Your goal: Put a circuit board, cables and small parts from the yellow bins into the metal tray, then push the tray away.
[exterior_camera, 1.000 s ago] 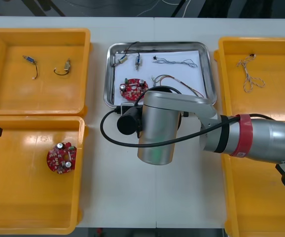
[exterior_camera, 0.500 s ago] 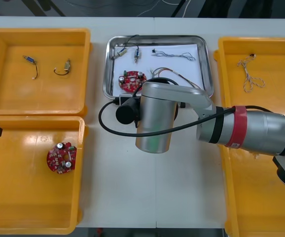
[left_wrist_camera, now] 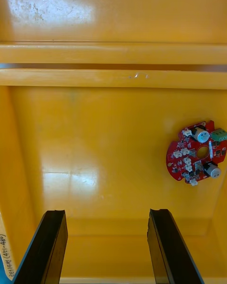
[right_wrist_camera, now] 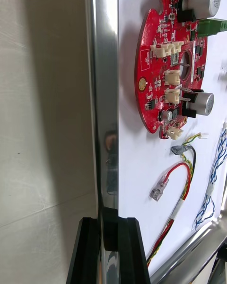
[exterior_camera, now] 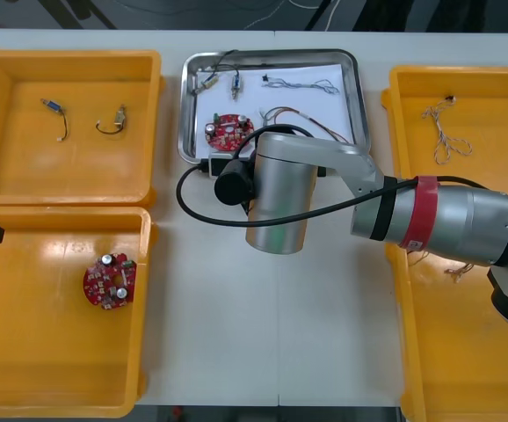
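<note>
The metal tray (exterior_camera: 360,105), white inside, lies at the far middle of the table. It holds a round red circuit board (exterior_camera: 227,130), a red and yellow cable (exterior_camera: 305,128), a blue and white cable (exterior_camera: 303,85) and small metal parts (exterior_camera: 212,81). My right gripper (exterior_camera: 221,164) grips the tray's near rim (right_wrist_camera: 106,75), a finger on each side of it, beside the board (right_wrist_camera: 172,61) and the red and yellow cable (right_wrist_camera: 182,189). My left gripper (left_wrist_camera: 106,246) hangs open over the left near yellow bin (exterior_camera: 25,352), short of a second red board (left_wrist_camera: 197,152).
The left far yellow bin (exterior_camera: 8,167) holds two small metal parts with black leads (exterior_camera: 112,121). A pale twisted cable (exterior_camera: 445,134) lies in the right far bin. My right arm (exterior_camera: 430,224) stretches across the right bins and the table's middle.
The tray has slid away toward the far edge and slightly left, with my right gripper gripping its near rim. The left arm has not moved.
</note>
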`<state>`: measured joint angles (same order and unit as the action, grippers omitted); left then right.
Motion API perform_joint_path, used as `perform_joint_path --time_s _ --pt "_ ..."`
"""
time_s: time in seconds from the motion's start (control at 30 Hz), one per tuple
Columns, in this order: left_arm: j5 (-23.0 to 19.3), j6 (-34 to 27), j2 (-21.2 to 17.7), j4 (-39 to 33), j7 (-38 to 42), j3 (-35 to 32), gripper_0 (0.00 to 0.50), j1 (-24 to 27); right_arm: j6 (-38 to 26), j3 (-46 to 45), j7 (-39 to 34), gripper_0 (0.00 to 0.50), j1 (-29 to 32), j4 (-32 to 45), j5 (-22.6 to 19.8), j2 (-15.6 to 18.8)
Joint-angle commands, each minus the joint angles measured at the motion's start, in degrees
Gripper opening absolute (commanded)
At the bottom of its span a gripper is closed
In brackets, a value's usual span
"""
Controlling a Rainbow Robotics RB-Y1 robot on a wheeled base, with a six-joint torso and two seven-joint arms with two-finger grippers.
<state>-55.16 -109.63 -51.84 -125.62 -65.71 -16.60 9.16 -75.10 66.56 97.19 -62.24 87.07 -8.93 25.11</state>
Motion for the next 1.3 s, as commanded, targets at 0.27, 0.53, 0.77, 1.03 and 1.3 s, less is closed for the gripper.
perform_joint_path --time_s 0.27,0.53,0.77,1.03,1.3 --pt "0.49 -0.37 -1.07 -1.56 -4.51 -1.77 0.500 -1.07 2.33 -2.05 -1.74 0.000 -3.24 -1.03 -0.21 -1.21" --pt "0.49 -0.37 -1.07 -1.56 -4.51 -1.77 0.500 -1.07 2.68 -2.05 -1.56 0.180 -3.24 -1.38 -0.21 -1.21" --pt "0.49 -0.37 -1.07 -1.56 -4.51 -1.77 0.500 -1.07 2.77 -2.05 -1.56 0.500 -3.24 -1.38 -0.21 -1.21" --pt "0.49 -0.37 -1.07 -1.56 -4.51 -1.77 0.500 -1.07 -1.36 -7.14 -1.12 0.500 -3.24 1.17 -6.89 -1.21" --pt "0.49 -0.37 -1.07 -1.56 -4.51 -1.77 0.500 -1.07 -12.61 -9.08 -1.74 0.500 -2.98 9.52 -10.50 -1.21"
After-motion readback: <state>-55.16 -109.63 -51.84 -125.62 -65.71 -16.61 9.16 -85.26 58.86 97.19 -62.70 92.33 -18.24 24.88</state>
